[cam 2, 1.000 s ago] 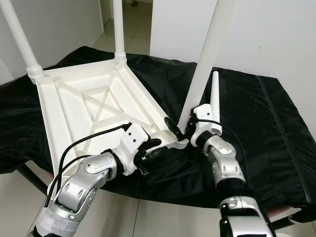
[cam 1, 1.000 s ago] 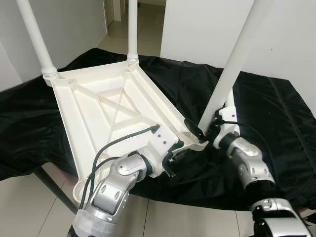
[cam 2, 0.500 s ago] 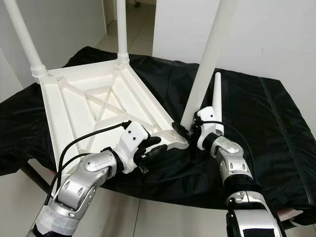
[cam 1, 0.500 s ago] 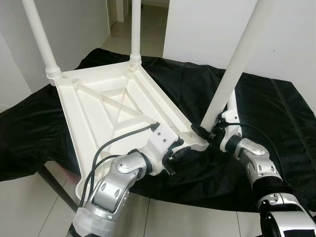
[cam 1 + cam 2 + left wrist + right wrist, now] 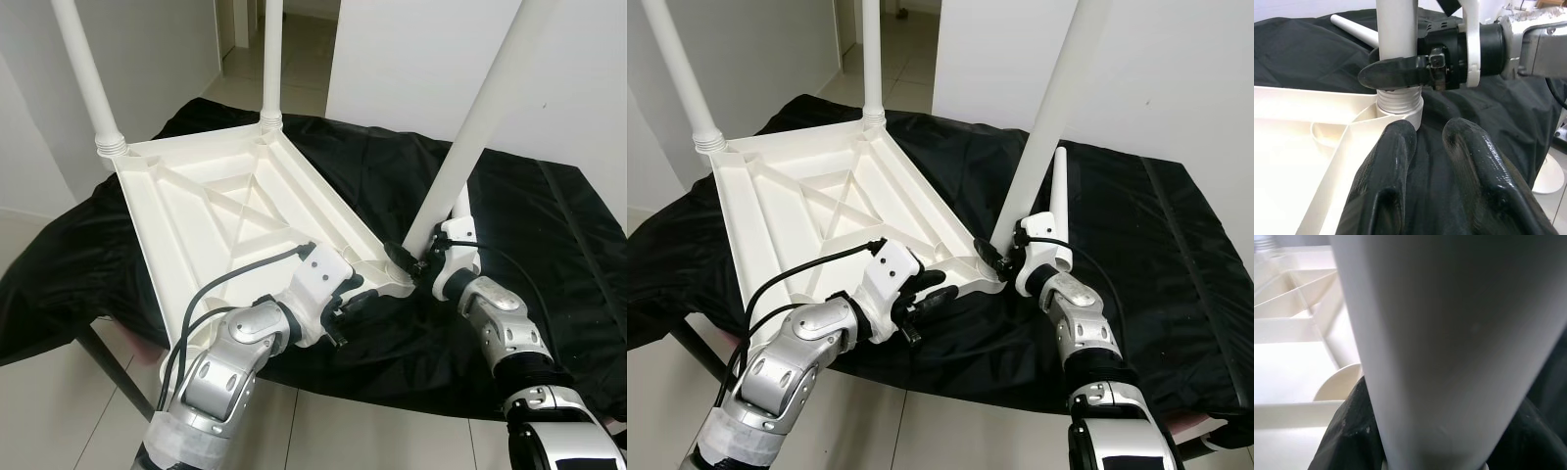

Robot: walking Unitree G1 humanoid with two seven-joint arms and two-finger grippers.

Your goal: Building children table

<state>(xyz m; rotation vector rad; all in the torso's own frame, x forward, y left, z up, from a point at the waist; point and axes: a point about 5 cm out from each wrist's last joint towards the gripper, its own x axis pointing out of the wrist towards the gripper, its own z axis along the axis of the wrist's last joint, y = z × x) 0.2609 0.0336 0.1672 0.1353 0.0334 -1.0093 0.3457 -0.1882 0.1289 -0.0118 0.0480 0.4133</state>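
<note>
The white tabletop (image 5: 196,225) lies upside down on a black cloth, with two white legs (image 5: 83,69) (image 5: 271,59) standing at its far corners. At the near right corner a third leg (image 5: 470,137) stands tilted, its ribbed end (image 5: 1399,100) in the corner socket. My right gripper (image 5: 409,262) is shut on this leg just above the socket. My left gripper (image 5: 348,304) sits low beside the same corner, fingers (image 5: 1386,166) slightly apart with only cloth between them. A loose fourth leg (image 5: 1056,181) lies on the cloth behind my right wrist.
The black cloth (image 5: 549,225) covers a low table whose dark frame leg (image 5: 108,372) shows at the near left. White walls stand close behind, with a doorway (image 5: 245,29) at the far left and a tiled floor (image 5: 372,436) below.
The camera has drifted a little, shifting the whole scene. My right gripper still holds the third leg at the corner socket and the left gripper stays beside it.
</note>
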